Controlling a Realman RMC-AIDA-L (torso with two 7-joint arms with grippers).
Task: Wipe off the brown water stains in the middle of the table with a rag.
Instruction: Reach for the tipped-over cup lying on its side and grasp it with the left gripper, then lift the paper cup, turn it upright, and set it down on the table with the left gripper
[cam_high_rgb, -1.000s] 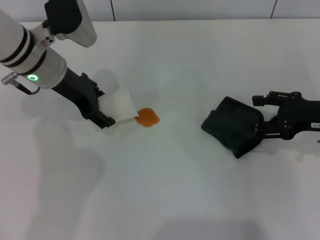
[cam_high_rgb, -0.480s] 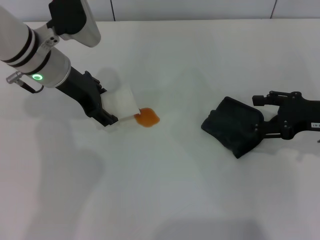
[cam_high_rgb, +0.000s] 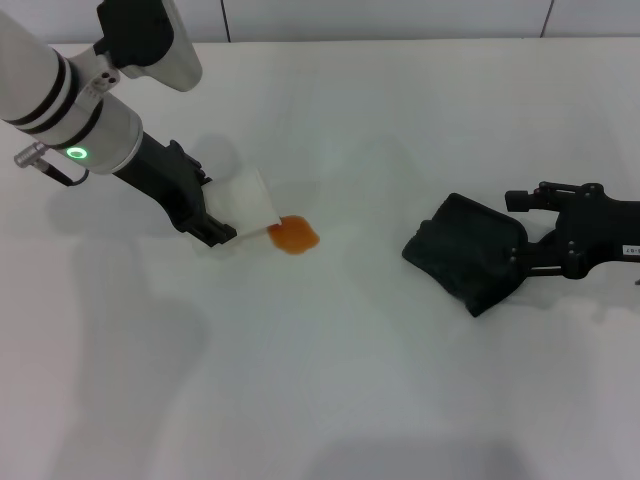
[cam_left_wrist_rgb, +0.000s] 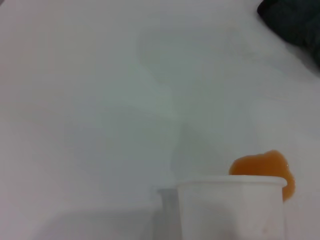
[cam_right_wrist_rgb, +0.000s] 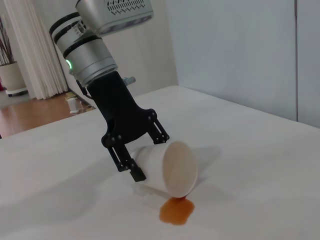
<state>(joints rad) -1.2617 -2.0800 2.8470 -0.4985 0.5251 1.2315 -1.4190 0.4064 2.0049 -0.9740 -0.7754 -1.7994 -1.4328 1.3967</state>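
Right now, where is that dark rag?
In the head view the dark rag lies on the table at the robot's right, by the right gripper, well apart from the brown stain.

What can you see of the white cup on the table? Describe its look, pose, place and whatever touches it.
The white cup is a plain, smooth, thin-walled paper-like cup, wider at its open mouth. The left gripper is still open around it, closing to grip it; the cup is tipped far over, mouth facing sideways toward the robot's right. Its lower rim is just above, or touches, the edge of the brown water stains; contact cannot be told. The visible inside looks white and nearly empty. It lies to the robot's left of the table's middle.
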